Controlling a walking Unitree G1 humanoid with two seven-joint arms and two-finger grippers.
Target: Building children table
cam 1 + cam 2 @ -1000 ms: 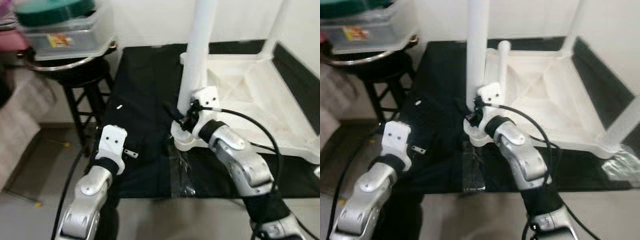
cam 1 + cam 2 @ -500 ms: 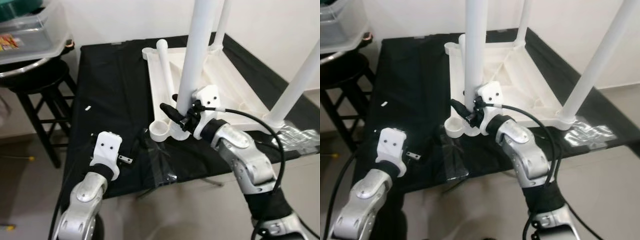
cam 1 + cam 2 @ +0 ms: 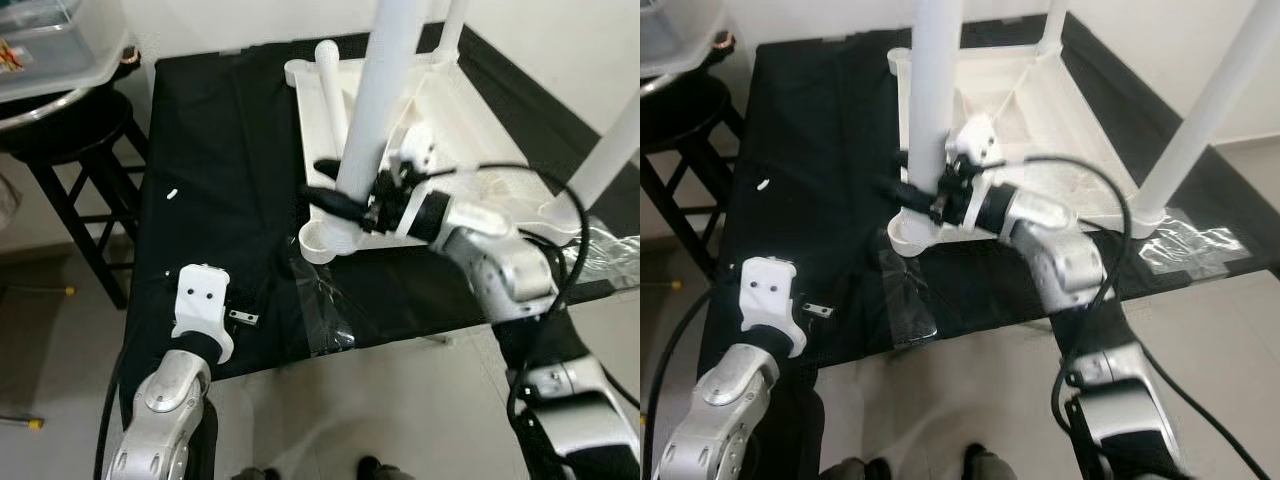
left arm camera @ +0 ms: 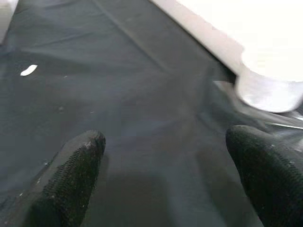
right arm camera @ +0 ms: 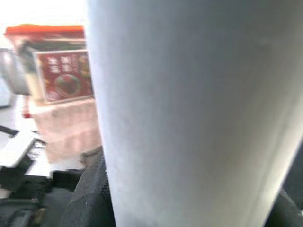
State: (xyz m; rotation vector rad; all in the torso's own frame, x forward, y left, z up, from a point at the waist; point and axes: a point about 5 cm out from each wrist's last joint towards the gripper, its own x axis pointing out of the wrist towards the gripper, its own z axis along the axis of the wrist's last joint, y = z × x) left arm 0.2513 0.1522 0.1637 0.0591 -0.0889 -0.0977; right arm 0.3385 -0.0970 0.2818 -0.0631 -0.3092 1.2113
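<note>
Right gripper (image 3: 345,203) fingers pinch upright table leg (image 3: 378,95) over upturned tabletop (image 3: 470,120) corner; left gripper (image 4: 165,156) fingers spread nearby.

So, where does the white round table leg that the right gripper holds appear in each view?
Left eye view: white round table leg, upright, centre top.
Right eye view: centre-left top, leg.
Left wrist view: I cannot tell; a white round part sits at the edge.
Right wrist view: leg close between the fingers.
Shared landmark: black cloth.
</note>
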